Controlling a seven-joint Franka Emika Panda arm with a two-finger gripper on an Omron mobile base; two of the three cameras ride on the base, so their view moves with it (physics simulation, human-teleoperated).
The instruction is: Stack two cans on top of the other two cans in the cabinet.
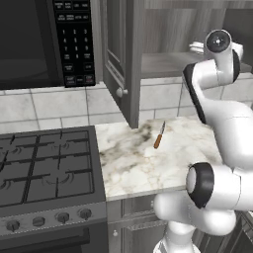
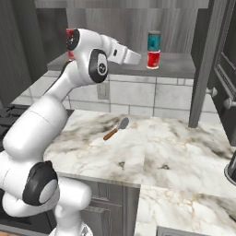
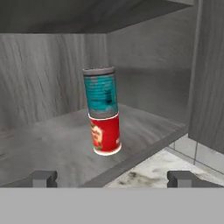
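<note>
One teal can (image 3: 101,92) atop red can (image 3: 106,133), ahead of open end effector (image 3: 112,178).

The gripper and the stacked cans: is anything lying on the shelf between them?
No. In the hand view, only bare grey shelf lies between the open gripper and the teal can standing on the red can.

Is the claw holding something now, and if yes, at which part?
Nothing is held. The claw is open and empty.
</note>
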